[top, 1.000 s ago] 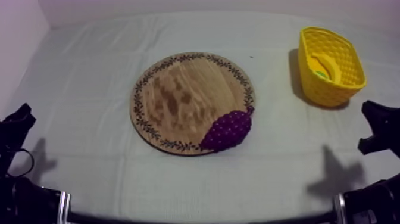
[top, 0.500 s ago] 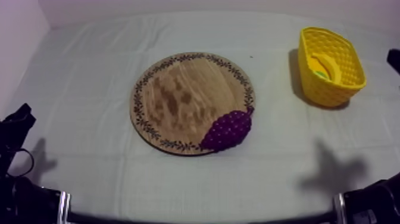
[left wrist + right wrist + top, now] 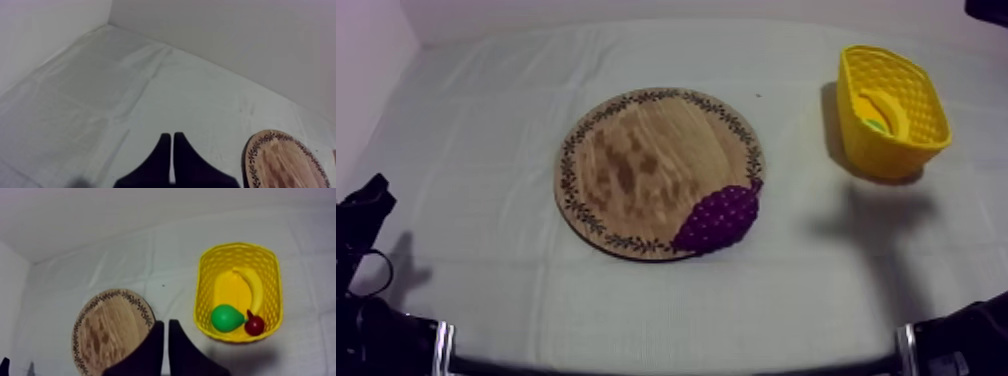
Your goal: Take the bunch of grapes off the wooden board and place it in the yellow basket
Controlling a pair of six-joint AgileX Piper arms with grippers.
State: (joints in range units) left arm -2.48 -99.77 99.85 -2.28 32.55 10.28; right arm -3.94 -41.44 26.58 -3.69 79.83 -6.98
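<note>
The bunch of grapes [image 3: 717, 218] is lying on the round wooden board [image 3: 646, 165], at the board's near right edge, with part of the bunch hanging past the patterned rim over the tabletop [image 3: 486, 120]. The board is sitting at the middle of the tabletop. The yellow basket [image 3: 881, 155] is standing upright at the far right side, well apart from the board and from the grapes. Inside the basket, a banana [image 3: 252, 290] is lying along one wall, and a green pear [image 3: 226, 318] and a small red fruit [image 3: 254, 324] are resting side by side at one end, touching or nearly touching each other. The left pincer [image 3: 171, 136] is holding nothing: its two fingers are lying together as a narrow wedge, and it is hovering over bare cloth with the board's rim near it. The left arm [image 3: 361, 215] is sitting low at the left edge of the top view. The right pincer [image 3: 166, 323] is also holding nothing: its fingers are lying together with only a thin slit between them, and it is looking down on the tabletop between the board and the basket. The right arm [image 3: 988, 10] is coming in at the upper right corner of the top view, beyond the basket, and a shadow [image 3: 876, 215] is falling on the cloth just beside the basket's near side.
</note>
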